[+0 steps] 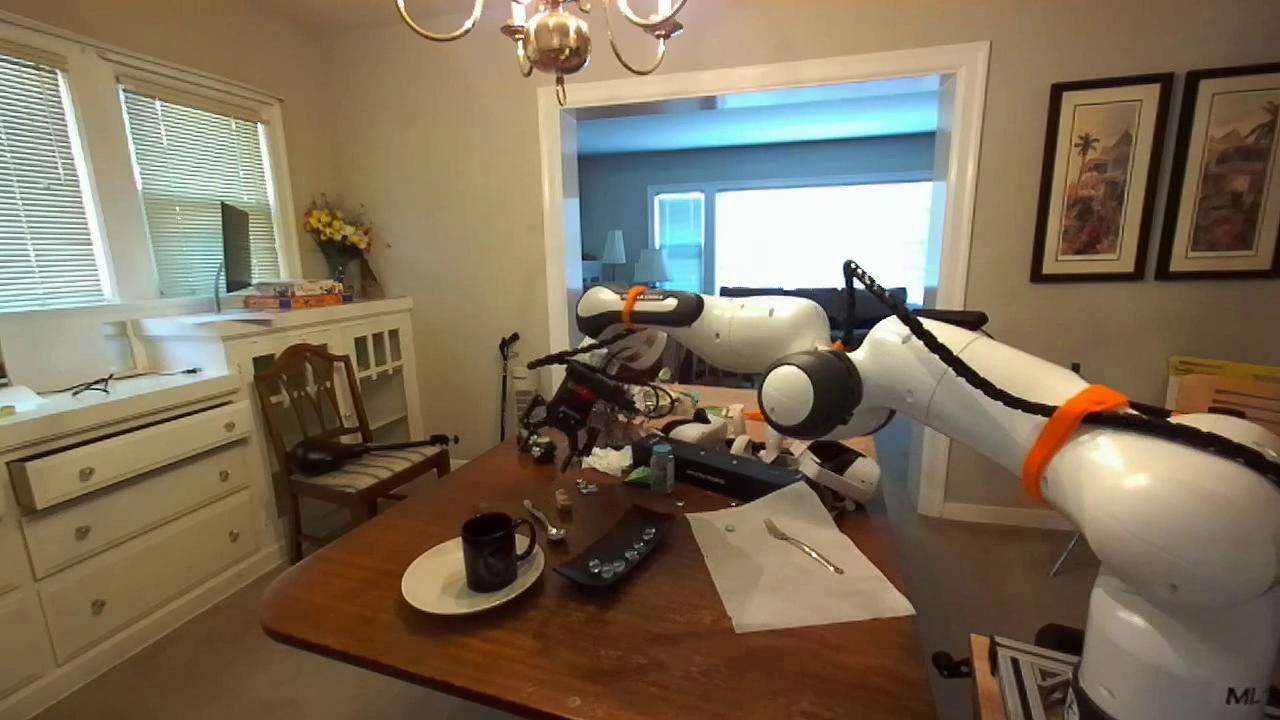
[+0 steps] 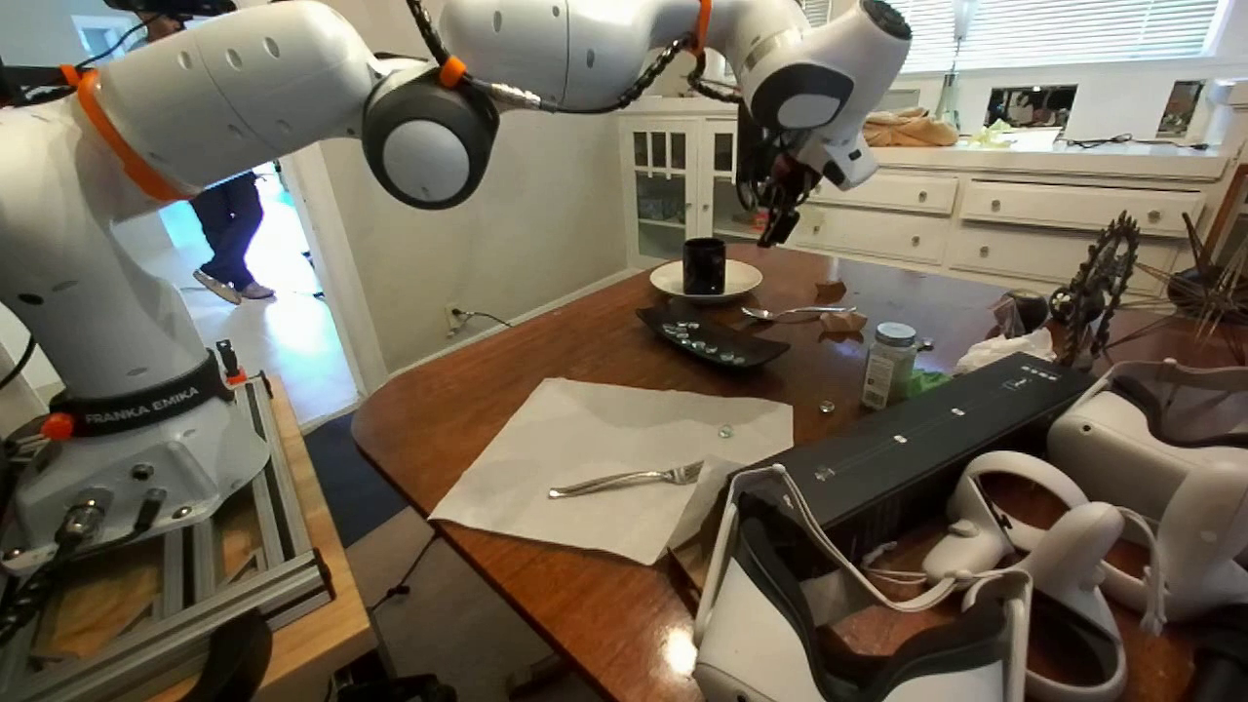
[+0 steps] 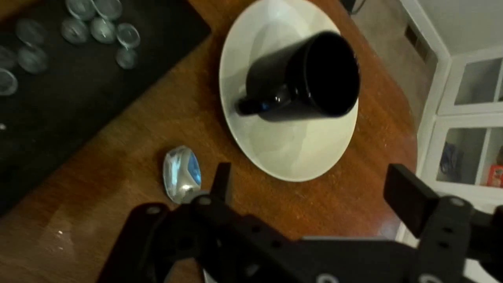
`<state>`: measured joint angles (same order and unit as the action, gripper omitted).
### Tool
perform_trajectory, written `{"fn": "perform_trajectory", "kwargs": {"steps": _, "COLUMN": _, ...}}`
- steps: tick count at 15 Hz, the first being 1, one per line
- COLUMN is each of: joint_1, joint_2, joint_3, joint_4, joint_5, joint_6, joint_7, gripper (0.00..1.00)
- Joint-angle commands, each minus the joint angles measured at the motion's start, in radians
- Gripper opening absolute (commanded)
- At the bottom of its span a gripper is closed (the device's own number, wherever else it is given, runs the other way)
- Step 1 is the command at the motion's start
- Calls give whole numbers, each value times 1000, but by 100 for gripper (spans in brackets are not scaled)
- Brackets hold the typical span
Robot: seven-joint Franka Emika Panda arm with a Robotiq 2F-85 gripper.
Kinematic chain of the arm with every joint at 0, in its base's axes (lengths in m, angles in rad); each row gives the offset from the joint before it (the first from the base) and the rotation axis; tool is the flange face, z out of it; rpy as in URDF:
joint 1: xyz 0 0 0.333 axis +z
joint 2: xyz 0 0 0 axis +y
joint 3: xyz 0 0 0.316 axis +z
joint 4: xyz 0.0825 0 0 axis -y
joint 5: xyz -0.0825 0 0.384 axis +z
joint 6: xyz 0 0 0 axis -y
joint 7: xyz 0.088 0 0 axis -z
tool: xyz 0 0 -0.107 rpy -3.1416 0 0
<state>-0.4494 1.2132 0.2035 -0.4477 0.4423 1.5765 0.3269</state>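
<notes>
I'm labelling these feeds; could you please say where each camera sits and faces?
Exterior view: off the table end, facing the far window; arm shows.
Exterior view: over a headset, facing drawers; arm and base show.
Wrist view: behind the open pincer, which shows, looking down at spoon and mug.
Both exterior views share the fork.

Gripper [image 2: 777, 232], above table [image 2: 565, 351], far. Mug [image 2: 704, 268] on plate [image 2: 743, 282], far. Spoon [image 2: 765, 314], just beyond black tray [image 2: 760, 352] with beads [image 2: 696, 342]. Fork [image 2: 624, 480] on paper [image 2: 526, 439], near left. Headset [image 2: 746, 629], near right.
</notes>
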Motion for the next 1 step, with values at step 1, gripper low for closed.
{"fn": "perform_trajectory", "kwargs": {"steps": 1, "joint_1": -1, "joint_2": -36, "joint_3": -13, "joint_4": -22, "joint_5": 3, "joint_6": -42, "joint_7": 6, "gripper": 100}}
